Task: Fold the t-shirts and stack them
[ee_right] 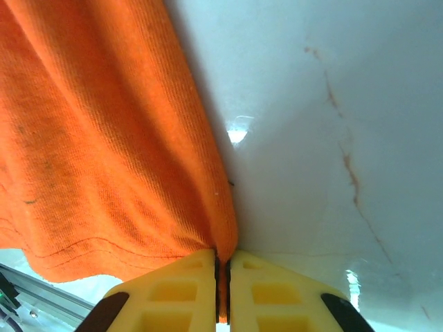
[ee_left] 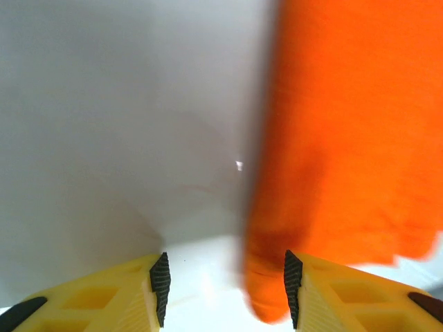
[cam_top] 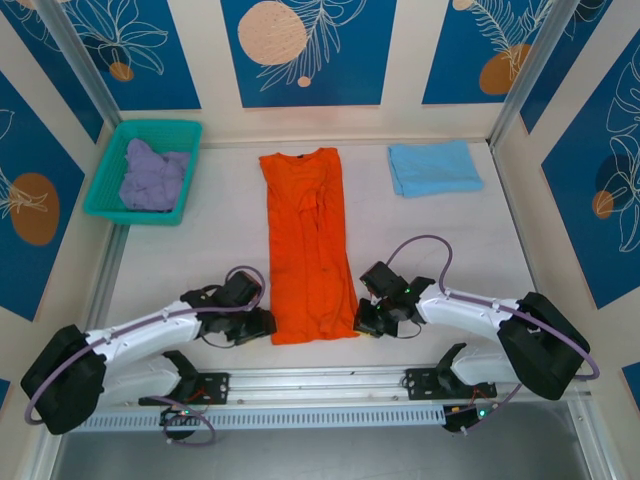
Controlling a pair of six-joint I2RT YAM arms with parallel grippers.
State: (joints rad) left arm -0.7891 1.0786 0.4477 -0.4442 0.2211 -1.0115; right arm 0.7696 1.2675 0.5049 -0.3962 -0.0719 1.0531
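The orange t-shirt [cam_top: 305, 245] lies folded into a long strip down the middle of the table. My right gripper [cam_top: 362, 320] is at its near right corner, shut on the cloth edge [ee_right: 223, 277], and orange cloth [ee_right: 104, 138] spreads left of the jaws. My left gripper [cam_top: 262, 325] sits at the near left corner. Its jaws [ee_left: 225, 287] stand apart, with the shirt's corner [ee_left: 270, 290] between them against the right pad and not clamped. The light blue t-shirt [cam_top: 433, 167] lies folded at the back right. The lavender t-shirt [cam_top: 152, 175] is crumpled in the basket.
A teal mesh basket [cam_top: 110, 190] stands at the back left. Metal posts and patterned walls close in the table on three sides. A rail [cam_top: 320, 385] runs along the near edge between the arm bases.
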